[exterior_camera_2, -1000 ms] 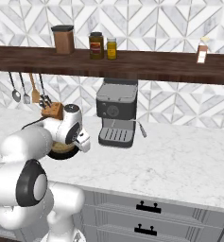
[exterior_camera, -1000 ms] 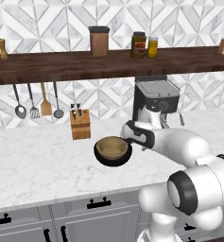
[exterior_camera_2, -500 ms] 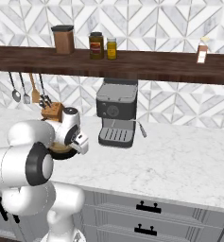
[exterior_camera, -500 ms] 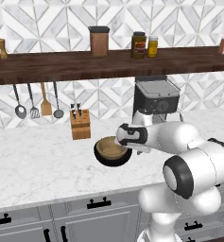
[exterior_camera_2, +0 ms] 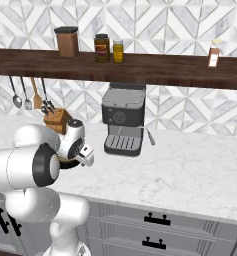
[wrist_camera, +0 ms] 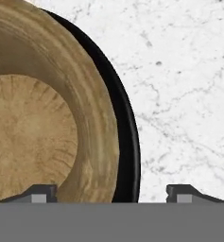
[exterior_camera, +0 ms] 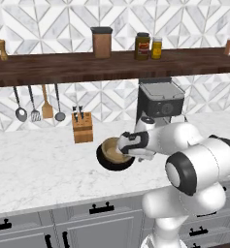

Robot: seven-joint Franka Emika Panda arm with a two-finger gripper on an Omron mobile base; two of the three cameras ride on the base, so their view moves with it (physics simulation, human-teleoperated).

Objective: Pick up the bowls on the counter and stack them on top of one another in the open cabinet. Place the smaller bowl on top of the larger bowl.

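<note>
The small tan wooden bowl (exterior_camera: 111,148) sits nested inside the wider glossy black bowl (exterior_camera: 109,163) on the white marble counter (exterior_camera: 39,164). My gripper (exterior_camera: 124,147) is low at the bowls' right rim. In the hand view, the gripper (wrist_camera: 112,194) is open. One fingertip (wrist_camera: 42,192) is over the wooden bowl (wrist_camera: 33,123). The other (wrist_camera: 182,192) is outside the black bowl's rim (wrist_camera: 127,137), over bare marble. The dark brown wall shelf (exterior_camera: 53,71) runs above, well clear of the hand.
A knife block (exterior_camera: 82,127) stands behind the bowls on the left, and a coffee machine (exterior_camera: 159,102) behind on the right. Utensils (exterior_camera: 35,102) hang under the shelf. Jars (exterior_camera: 101,42) and bottles (exterior_camera: 149,46) stand on the shelf, with bare stretches between them.
The hand has shifted a little left and lower onto the bowls' right rim, and the elbow has swung. The black bowl has stayed in place, but the wooden bowl has tilted and shifted slightly inside it.
</note>
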